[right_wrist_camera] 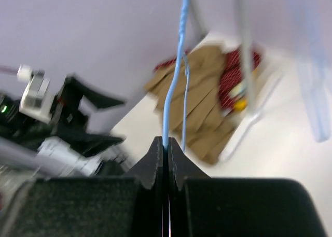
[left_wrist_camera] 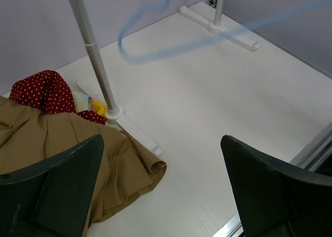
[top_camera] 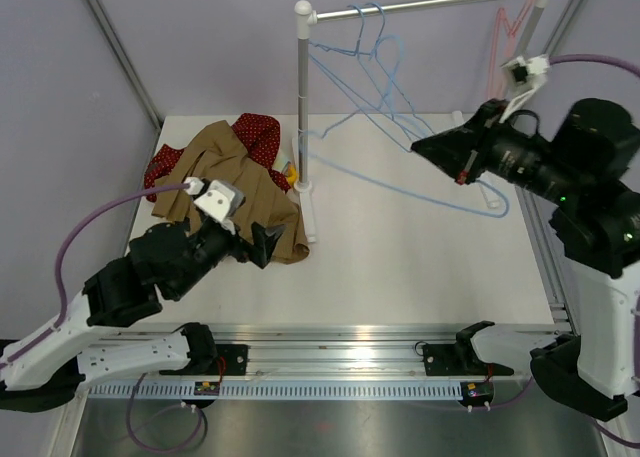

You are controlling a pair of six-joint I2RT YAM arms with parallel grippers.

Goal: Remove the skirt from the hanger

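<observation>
A tan pleated skirt (top_camera: 240,182) lies crumpled on the table at the far left, next to the rack's left post; it also shows in the left wrist view (left_wrist_camera: 62,143) and the right wrist view (right_wrist_camera: 207,99). A light blue wire hanger (top_camera: 400,127) hangs bare from the rail. My right gripper (top_camera: 422,147) is shut on the blue hanger's wire (right_wrist_camera: 174,81). My left gripper (top_camera: 268,245) is open and empty, hovering above the skirt's near hem.
A red polka-dot garment (top_camera: 255,132) lies under and behind the skirt. The white rack post (top_camera: 303,97) and its foot (top_camera: 310,212) stand beside the pile. A pink hanger (top_camera: 512,27) hangs at the rail's right end. A small yellow item (top_camera: 290,174) sits by the post.
</observation>
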